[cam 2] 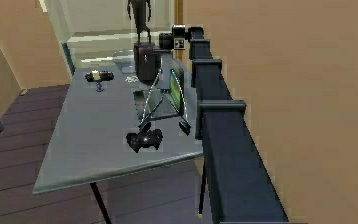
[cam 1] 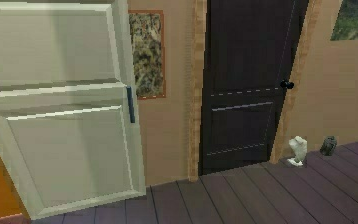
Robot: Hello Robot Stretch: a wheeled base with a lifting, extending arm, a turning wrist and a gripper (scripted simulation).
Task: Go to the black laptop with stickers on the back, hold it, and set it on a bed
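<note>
On the grey table (cam 2: pixel 77 140) in the arm side view stands a thin dark open thing with a greenish face (cam 2: pixel 170 95), shaped like a laptop seen nearly edge-on. The dark arm (cam 2: pixel 222 120) runs up along the table's right side to two white marked squares (cam 2: pixel 177 38). Left of them is the gripper (cam 2: pixel 147 65), its dark body just above the laptop-like thing. With table things at and behind its far end, I cannot tell whether it holds anything.
A small black lumpy object (cam 2: pixel 142 138) lies near the table's middle, small dark items (cam 2: pixel 97 76) at its far left, and a dark statue (cam 2: pixel 137 14) beyond. The forward view has a white panelled door (cam 1: pixel 67 110), a wall picture (cam 1: pixel 147 55), a dark door (cam 1: pixel 249 80) and two small floor objects (cam 1: pixel 298 150).
</note>
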